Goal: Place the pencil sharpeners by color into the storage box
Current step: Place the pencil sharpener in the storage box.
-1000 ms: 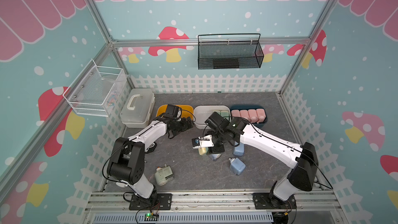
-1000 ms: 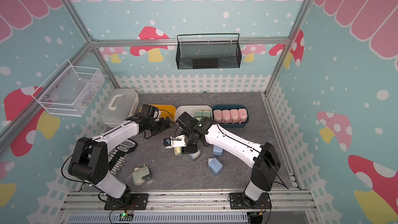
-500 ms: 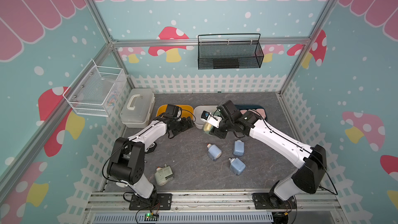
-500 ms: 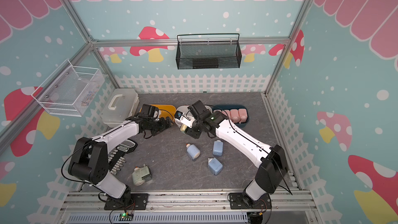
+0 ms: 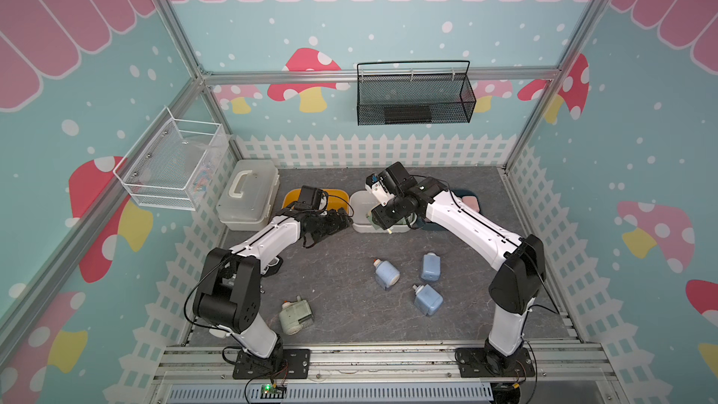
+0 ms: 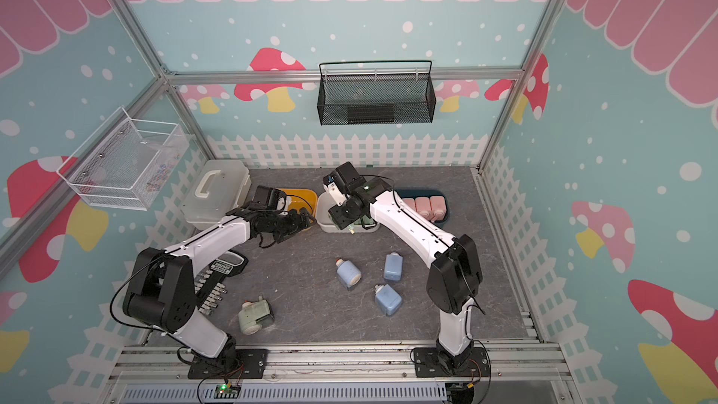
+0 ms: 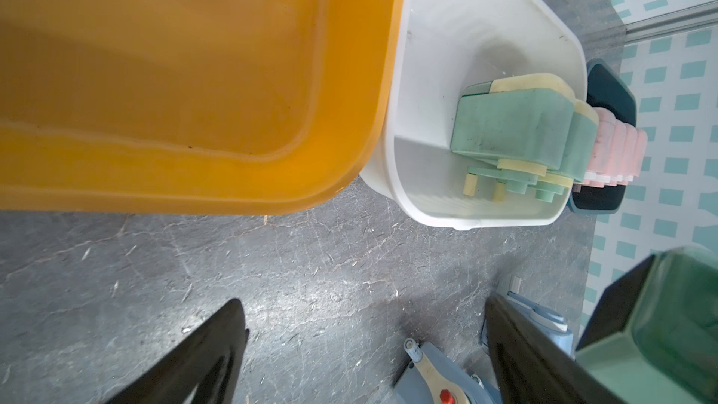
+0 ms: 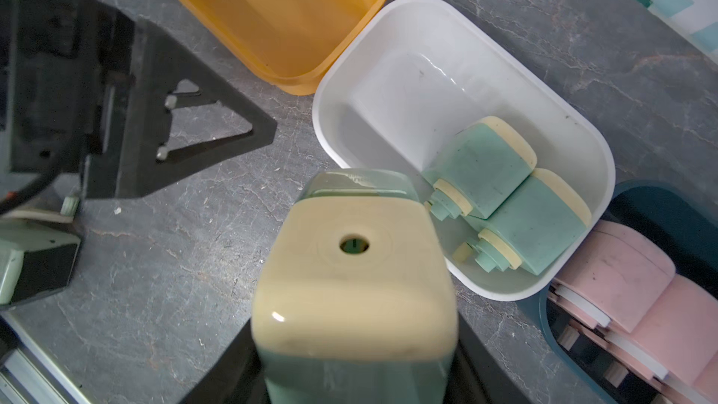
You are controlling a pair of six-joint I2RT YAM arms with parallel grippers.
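**Green sharpener hanging at the white storage box**

The right tool (image 5: 384, 216) is clamping a green pencil sharpener (image 8: 353, 285) by its flat sides. The cream end with the pencil hole is facing the wrist camera. The sharpener is hanging at the near edge of the white storage box (image 8: 404, 102); whether it is already over the rim I cannot tell.

Inside that box, two green sharpeners (image 8: 481, 165) are lying side by side and touching, at the end beside the dark teal storage box (image 8: 668, 211). There the pink sharpeners (image 8: 621, 266) are sitting packed in a row. The yellow storage box (image 8: 279, 13) is holding nothing.

The left tool (image 5: 342, 221), jaws wide apart and empty, is hovering just in front of the yellow box. Three blue sharpeners (image 5: 386, 273) are lying loose on the worktop (image 5: 338, 266). A lone green sharpener (image 5: 297, 314) is lying near the left arm's base.

These look like light, stiff, hollow plastic with glossy faces, so they are probably prone to slipping. The broad flat sides are likely offering the surest hold. The protruding crank knob is likely the weak part and best left untouched.
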